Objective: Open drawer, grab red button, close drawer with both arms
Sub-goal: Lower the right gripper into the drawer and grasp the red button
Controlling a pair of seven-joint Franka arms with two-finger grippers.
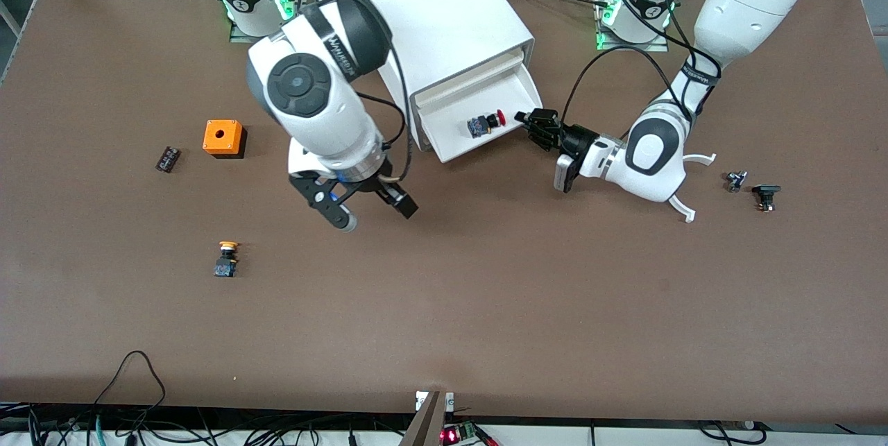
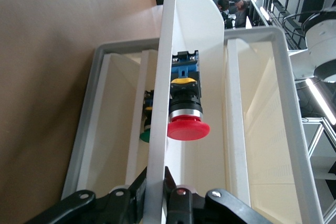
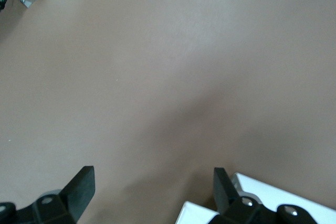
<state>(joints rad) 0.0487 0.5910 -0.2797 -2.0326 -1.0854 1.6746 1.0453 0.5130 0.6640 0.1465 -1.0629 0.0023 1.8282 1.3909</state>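
Nearest the front camera, a yellow-capped push-button (image 1: 226, 260) stands on the brown table (image 1: 485, 307) toward the right arm's end. The right gripper (image 1: 368, 213) hangs over bare table, nearer the front camera than the cabinet, jaws spread wide with nothing between them.

Farther back, the middle drawer (image 1: 479, 116) is pulled out of the white cabinet (image 1: 437, 16). The button (image 1: 484, 123) lies on its side on the drawer floor. Its long axis runs roughly along the drawer front, with the cap pointing toward the left arm's end of the table. The button has a red mushroom cap, a silver collar, a black barrel with a yellow band and a blue-and-black body.

The left gripper (image 1: 528, 124) sits at the drawer's front edge, beside the cap end of the button. Its fingers (image 2: 173, 192) are pinched on the thin front panel.

An orange box (image 1: 223, 137) rests toward the right arm's end.
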